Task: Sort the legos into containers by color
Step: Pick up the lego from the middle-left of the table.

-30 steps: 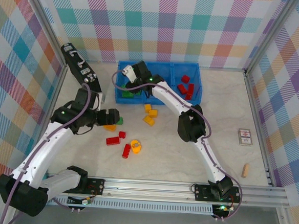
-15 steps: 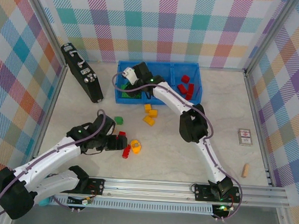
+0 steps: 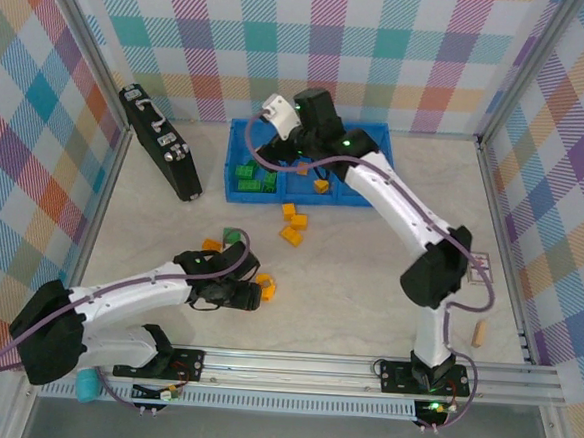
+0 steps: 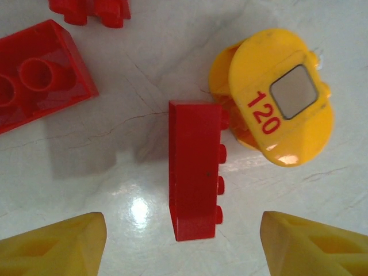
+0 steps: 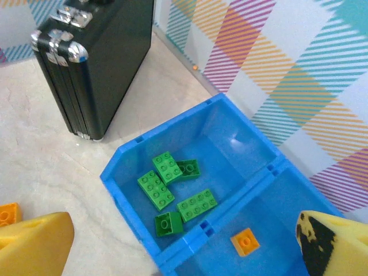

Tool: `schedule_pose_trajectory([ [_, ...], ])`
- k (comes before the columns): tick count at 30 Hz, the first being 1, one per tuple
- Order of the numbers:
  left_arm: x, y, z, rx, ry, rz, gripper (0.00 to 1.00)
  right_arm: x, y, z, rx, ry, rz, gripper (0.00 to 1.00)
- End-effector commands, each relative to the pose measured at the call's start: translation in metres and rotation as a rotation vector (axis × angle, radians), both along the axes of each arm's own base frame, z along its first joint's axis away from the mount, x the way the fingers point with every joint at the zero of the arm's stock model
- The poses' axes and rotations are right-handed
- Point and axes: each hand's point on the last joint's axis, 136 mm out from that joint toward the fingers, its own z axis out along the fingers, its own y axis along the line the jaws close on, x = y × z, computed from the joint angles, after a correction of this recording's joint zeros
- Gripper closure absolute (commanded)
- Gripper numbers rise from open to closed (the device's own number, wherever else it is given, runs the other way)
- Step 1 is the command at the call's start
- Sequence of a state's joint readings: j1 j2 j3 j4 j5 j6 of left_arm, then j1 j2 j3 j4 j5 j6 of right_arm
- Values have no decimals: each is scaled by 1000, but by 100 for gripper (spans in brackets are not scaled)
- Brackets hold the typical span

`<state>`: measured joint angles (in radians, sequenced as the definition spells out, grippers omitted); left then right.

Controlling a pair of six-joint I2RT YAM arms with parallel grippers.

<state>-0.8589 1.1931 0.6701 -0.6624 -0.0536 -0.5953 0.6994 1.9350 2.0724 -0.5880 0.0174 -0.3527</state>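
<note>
The pick-up of a red brick [image 4: 194,169] was judged to be in hand. It lay on its side on the surface [image 4: 322,190], just beside the rounded yellow piece [image 4: 276,98], and was straddled by the spread, untouching left end effector [image 4: 184,247]. The right end effector [image 5: 184,244] was held spread and empty above the blue tray [image 5: 123,167], whose left compartment held green bricks [image 5: 167,178]. Next, a closing on the brick's flat faces would be called for, clear of the yellow piece.
</note>
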Motion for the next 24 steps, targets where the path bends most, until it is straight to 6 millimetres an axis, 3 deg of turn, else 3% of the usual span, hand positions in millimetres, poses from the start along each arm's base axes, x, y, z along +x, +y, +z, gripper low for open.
schedule_pose_trajectory([
  [1,9,-4,1,35,-43,11,33,-19,-25,7,-18,16,-28,1],
  [11,13,-13,-21,126,-5,-19,55,-103,-100,63,75,21,-97,1],
  [19,17,-25,-24,145,28,-35,81,-144,-180,55,-44,57,-310,1],
  [24,18,-25,3,173,25,-57,85,-164,-211,60,-3,32,-390,1],
])
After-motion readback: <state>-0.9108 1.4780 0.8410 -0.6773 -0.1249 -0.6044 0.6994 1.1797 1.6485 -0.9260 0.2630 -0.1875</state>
